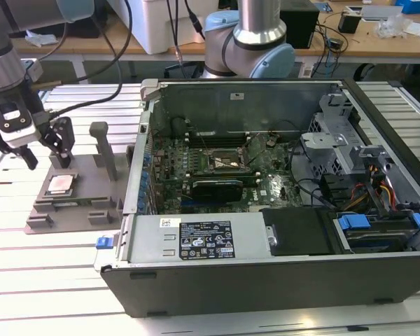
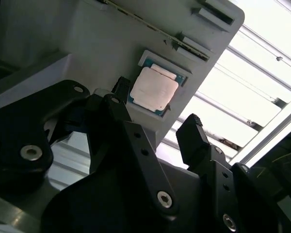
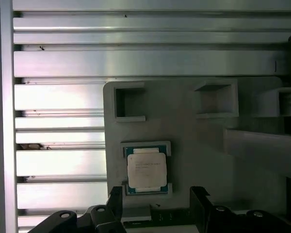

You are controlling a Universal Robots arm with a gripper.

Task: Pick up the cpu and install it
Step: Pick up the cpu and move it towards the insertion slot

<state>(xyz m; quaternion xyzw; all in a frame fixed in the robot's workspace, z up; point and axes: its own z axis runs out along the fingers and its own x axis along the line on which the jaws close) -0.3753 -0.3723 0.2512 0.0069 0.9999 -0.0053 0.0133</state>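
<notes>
So far nothing is lifted: the cpu (image 1: 60, 184) lies in its recess near an edge of the grey block (image 1: 91, 204). The gripper (image 1: 45, 159) is spread wide, apparently just above it without touching. Pickup and fitting into the computer case (image 1: 266, 280) both remain.

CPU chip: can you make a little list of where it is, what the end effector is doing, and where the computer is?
cpu: lying flat in a pocket of the grey fixture, not lifted
end effector: open, just above the cpu, holding nothing
computer case: lid off, at the exterior view's right of the fixture
</notes>
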